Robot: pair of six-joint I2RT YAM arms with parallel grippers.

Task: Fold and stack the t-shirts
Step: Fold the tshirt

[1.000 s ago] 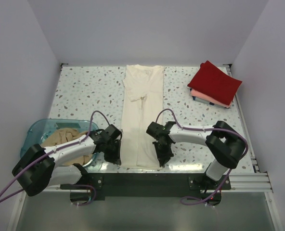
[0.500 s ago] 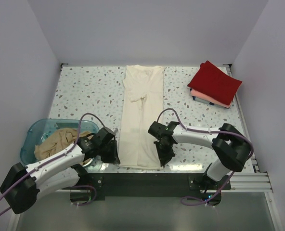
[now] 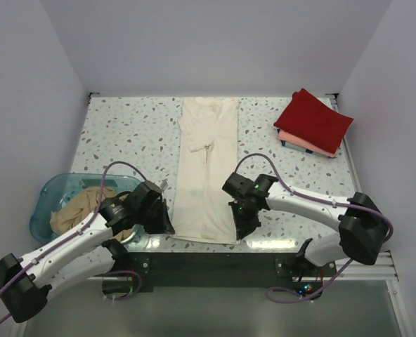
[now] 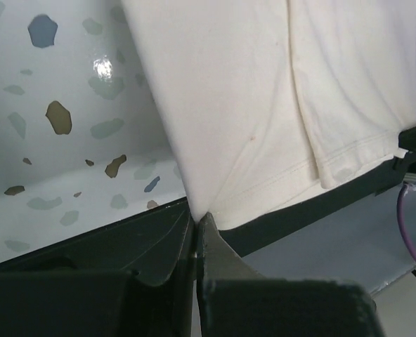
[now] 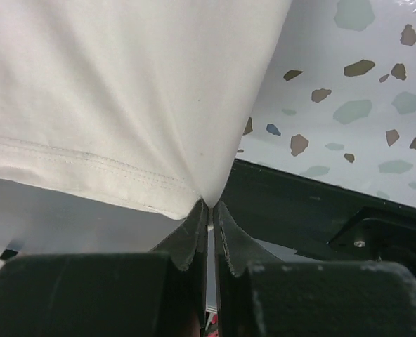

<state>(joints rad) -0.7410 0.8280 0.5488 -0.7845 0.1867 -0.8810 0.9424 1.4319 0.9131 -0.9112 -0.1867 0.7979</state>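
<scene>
step: fold cream-white t-shirt (image 3: 206, 168), lying lengthwise mid-table | left gripper (image 4: 196, 219): pinched on near-left hem corner | right gripper (image 5: 209, 205): pinched on near-right corner | why: paired corners likely keep hem taut for folding toward collar | stack: red t-shirt (image 3: 313, 121), far right

Cream shirt (image 3: 206, 175) — hem lifted
</scene>
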